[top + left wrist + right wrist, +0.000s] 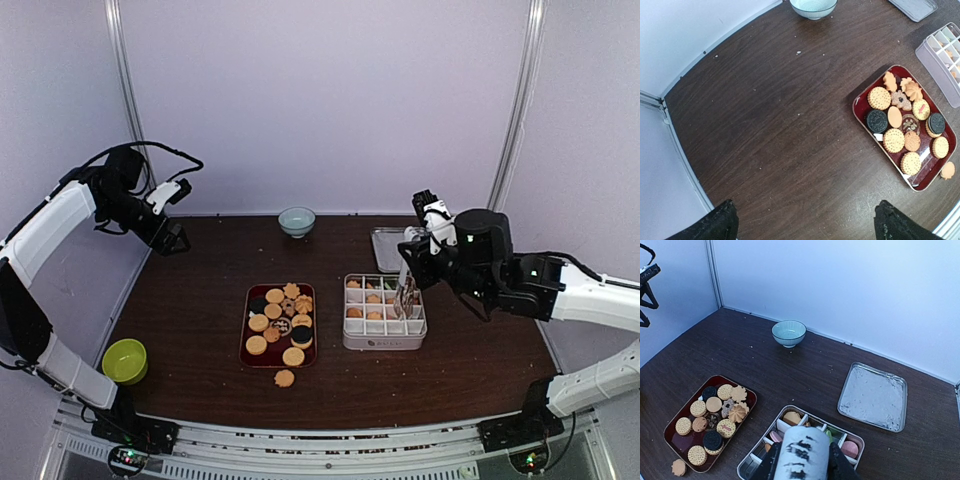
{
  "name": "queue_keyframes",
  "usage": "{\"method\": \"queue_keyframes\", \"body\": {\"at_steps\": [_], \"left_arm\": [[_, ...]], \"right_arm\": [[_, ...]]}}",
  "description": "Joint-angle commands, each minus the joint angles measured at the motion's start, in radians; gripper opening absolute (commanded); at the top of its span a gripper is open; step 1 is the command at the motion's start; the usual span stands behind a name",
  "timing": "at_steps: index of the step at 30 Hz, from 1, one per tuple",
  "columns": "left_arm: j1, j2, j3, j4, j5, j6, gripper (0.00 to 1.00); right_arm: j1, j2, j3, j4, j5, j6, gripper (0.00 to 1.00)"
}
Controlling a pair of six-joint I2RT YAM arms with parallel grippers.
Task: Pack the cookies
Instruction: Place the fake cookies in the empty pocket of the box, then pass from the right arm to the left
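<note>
Right claw (804, 465) grips shiny metal tongs over the divided box (385, 342); left claw (805, 225) hangs raised, wide open.

Robotics lab cell, not a kitchen: left arm (55, 225) and right arm (590, 298) are bolted to a slotted aluminium rail (320, 442) along the near edge of a dark wood-grain table (195, 295), status LEDs (124, 459) lit at the bases. It's boxed in by plain pale panels (320, 100) on metal corner posts (122, 70). Tabletop items read as staged props: red tray (244, 346) of cookies (275, 296), white divided box (385, 341), teal bowl (296, 221), green bowl (125, 361), flat metal tray (385, 248).
</note>
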Motion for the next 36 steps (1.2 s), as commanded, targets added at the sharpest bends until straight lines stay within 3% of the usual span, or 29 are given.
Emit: {"method": "queue_keyframes", "body": {"at_steps": [1,11,28,36], "left_arm": [[0.008,0.003,0.028,0.005,0.019,0.002,0.98],[0.008,0.006,0.025,0.004,0.020,0.002,0.98],[0.007,-0.023,-0.002,0.001,-0.003,0.006,0.98],[0.009,-0.035,-0.045,0.006,0.009,0.024,0.98]], "right_arm": [[-0.002,0.014,0.042,0.022,0.025,-0.028,0.23],[0.004,0.070,0.127,0.094,-0.083,-0.010,0.20],[0.187,0.640,0.618,0.210,-0.335,-0.046,0.18],[0.187,0.779,0.684,0.244,-0.392,-0.021,0.17]]}}
